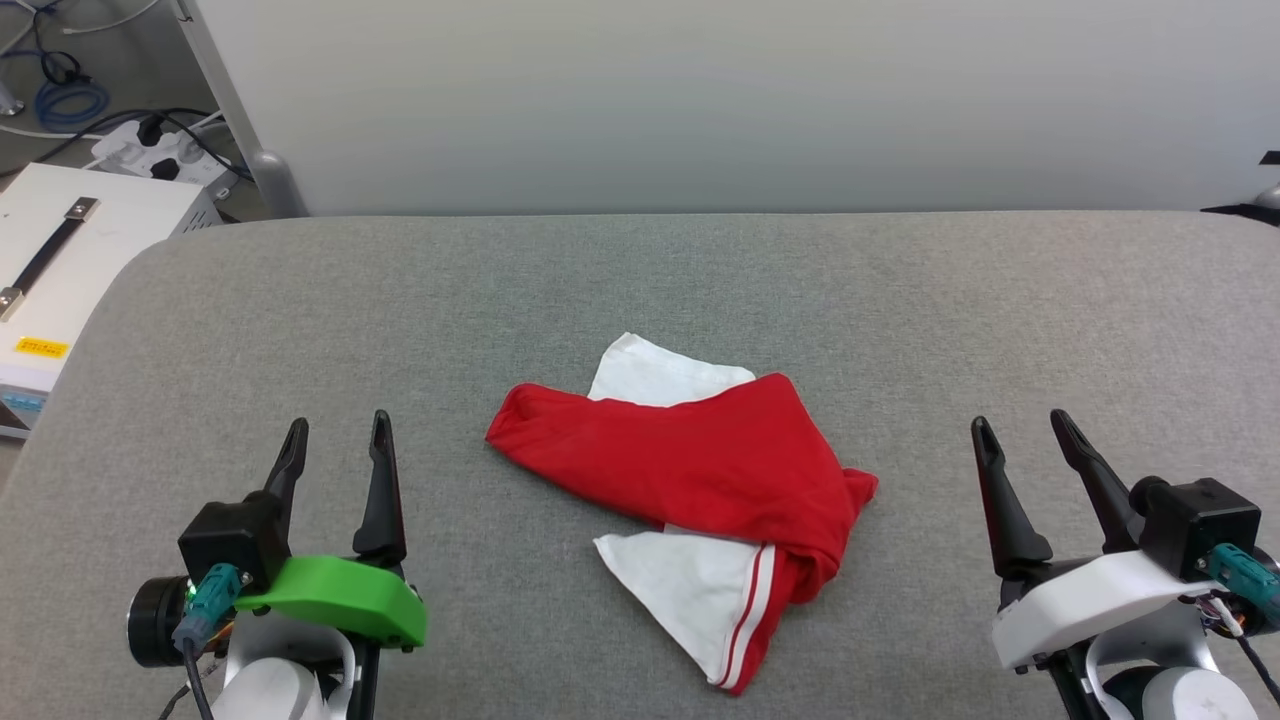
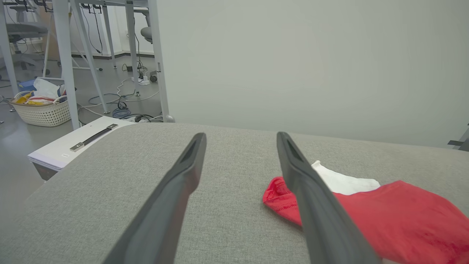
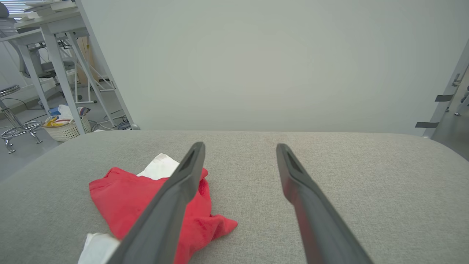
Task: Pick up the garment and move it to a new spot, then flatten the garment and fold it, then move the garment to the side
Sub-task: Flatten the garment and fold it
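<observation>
With the left hand (image 1: pixel 338 422) and right hand (image 1: pixel 1019 420) both spread empty at the table's (image 1: pixel 900 300) near edge and the shirt (image 1: pixel 700 460) crumpled mid-table, best pinch its red bulk, not a loose white sleeve (image 1: pixel 690 590).

Grey fabric-covered counter (image 1: pixel 700 270) with rounded corners, plain pale wall (image 1: pixel 700 100) right behind it, soft even light. Off the counter's left edge sits a white box (image 1: pixel 70 250) with a black strap handle and yellow label; beyond it, a white power strip (image 1: pixel 160 148) with black plugs and a coiled blue cable (image 1: pixel 70 100) on the grey floor (image 2: pixel 11 157). Farther back left: white metal table legs (image 2: pixel 66 62), a woven basket (image 2: pixel 44 113) holding cloths, a grey office chair (image 2: pixel 20 31), a chrome stool (image 3: pixel 14 124), and loose cables across the floor.
</observation>
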### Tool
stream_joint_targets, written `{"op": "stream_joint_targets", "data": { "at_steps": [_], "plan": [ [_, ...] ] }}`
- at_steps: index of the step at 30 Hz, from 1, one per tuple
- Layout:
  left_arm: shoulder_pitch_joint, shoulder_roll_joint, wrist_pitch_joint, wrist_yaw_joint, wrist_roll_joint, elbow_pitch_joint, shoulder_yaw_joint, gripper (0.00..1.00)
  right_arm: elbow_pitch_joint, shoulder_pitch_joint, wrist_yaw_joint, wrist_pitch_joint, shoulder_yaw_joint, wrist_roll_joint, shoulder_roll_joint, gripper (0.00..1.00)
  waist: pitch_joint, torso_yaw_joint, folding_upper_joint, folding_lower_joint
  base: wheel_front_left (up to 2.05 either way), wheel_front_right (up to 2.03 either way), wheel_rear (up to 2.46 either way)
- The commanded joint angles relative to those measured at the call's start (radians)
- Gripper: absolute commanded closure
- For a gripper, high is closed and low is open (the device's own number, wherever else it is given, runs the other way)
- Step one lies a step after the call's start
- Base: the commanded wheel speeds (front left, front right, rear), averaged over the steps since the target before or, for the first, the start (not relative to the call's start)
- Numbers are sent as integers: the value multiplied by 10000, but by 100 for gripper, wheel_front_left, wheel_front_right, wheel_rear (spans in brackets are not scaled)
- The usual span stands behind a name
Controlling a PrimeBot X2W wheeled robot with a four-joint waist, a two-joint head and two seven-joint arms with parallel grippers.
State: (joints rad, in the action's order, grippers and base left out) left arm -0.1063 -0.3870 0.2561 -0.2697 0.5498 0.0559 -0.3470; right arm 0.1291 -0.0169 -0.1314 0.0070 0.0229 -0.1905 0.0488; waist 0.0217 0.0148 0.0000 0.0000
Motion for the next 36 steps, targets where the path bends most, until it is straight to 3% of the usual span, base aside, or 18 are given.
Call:
{"op": "stream_joint_targets", "data": {
  "at_steps": [1, 15, 23, 36],
  "plan": [
    [188, -100, 55, -53, -89, -41, 36, 0, -23, -145, 7, 37, -75, -47, 14, 0, -47, 24, 0, 0, 0, 0, 0],
    [264, -193, -76, 89, -57, -199, -211, 0, -343, -215, 7, 682, -555, -424, 14, 0, -11, 101, 0, 0, 0, 0, 0],
    [-309, 135, -46, 149, -184, -328, -395, 0, -1214, 776, 7, 3474, -479, -1205, 306, 0, 689, 727, 0, 0, 0, 0, 0],
    [-1143, 1111, 50, 618, -480, -23, -421, 0, -2022, 3829, 7, 7038, 1544, -2558, 2279, 0, 1874, 2169, 0, 0, 0, 0, 0]
  ]
}}
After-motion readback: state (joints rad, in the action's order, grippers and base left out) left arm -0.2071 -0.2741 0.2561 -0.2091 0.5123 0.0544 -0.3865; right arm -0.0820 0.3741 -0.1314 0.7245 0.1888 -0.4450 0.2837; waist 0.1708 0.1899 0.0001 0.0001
